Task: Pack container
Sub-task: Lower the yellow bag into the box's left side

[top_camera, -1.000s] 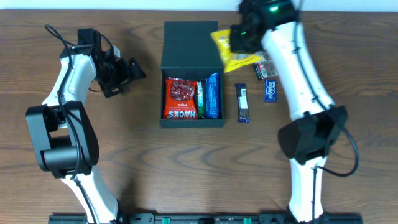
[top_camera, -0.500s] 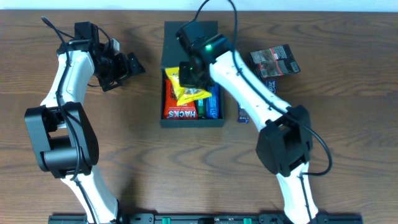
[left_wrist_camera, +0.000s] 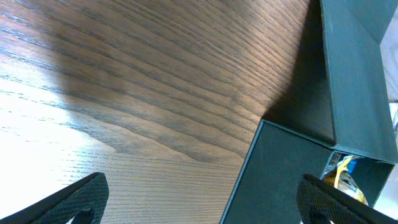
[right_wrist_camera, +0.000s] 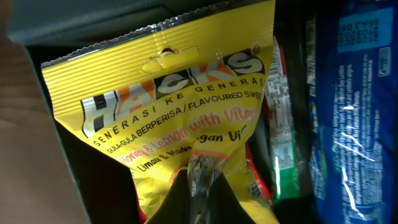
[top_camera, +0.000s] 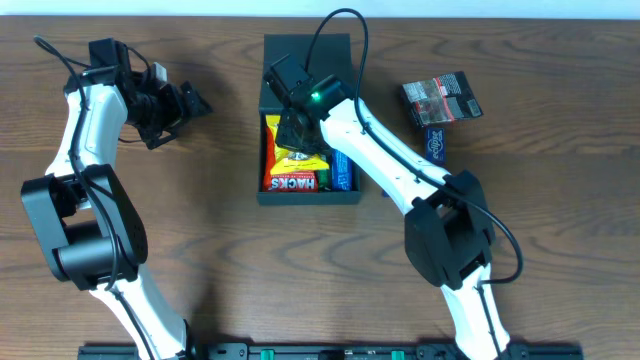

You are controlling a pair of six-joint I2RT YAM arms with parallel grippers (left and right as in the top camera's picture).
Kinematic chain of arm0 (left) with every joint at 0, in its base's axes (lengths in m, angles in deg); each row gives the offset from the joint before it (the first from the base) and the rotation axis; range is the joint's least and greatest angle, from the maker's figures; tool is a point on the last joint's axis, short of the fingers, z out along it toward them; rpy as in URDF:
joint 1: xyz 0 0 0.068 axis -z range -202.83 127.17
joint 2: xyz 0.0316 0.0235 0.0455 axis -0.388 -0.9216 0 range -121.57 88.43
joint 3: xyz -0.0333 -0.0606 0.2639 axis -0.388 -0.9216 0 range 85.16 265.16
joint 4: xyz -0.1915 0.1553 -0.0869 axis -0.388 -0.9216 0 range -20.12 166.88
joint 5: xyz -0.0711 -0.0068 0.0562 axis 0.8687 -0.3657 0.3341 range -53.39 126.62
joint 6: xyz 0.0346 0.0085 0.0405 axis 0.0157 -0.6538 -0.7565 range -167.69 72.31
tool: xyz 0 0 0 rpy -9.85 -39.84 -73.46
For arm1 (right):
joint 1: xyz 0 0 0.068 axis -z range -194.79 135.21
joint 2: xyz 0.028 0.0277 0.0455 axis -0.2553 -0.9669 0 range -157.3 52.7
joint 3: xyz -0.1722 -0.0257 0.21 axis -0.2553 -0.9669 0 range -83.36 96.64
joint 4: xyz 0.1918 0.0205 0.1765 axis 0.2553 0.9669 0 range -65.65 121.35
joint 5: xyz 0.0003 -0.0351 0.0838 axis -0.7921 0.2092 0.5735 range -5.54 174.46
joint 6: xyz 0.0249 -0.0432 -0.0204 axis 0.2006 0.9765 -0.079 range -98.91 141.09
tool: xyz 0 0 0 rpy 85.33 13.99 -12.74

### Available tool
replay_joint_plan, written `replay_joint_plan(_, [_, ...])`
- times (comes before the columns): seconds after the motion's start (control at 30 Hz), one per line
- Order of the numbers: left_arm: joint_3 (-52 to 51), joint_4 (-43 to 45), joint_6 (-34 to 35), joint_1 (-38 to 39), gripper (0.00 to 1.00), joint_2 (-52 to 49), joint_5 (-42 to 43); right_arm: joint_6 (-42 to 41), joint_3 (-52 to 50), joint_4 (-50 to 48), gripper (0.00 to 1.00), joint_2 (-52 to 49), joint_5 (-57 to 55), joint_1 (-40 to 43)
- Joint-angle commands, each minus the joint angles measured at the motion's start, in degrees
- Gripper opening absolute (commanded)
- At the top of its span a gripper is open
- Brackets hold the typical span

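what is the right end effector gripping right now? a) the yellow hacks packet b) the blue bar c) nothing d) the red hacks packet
a: the right end effector is pinched shut on the middle of the yellow hacks packet, holding it at the open container.

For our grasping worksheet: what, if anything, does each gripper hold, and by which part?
Right gripper pinches the yellow plastic sweet packet near its middle; left gripper holds nothing.
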Motion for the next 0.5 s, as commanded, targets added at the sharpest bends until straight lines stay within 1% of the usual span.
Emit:
replay_joint_plan(0.0, [1.5,-0.2,0.0,-0.1,0.98,0.6,0.7,-3.0,-0.3,-1.3,0.02,0.7,-1.3,-1.6])
replay_joint_plan(0.13, [1.5,-0.2,0.0,-0.1,0.98,0.6,0.7,-1.6,-0.3,-1.7,0.02,0.6,-1.4,-2.8])
replay_joint_plan(0.47, [1.5,-0.2,0.0,-0.1,0.98,0.6,0.7,-0.8,-0.3,-1.2,0.02,0.6,-2.0,-3.0])
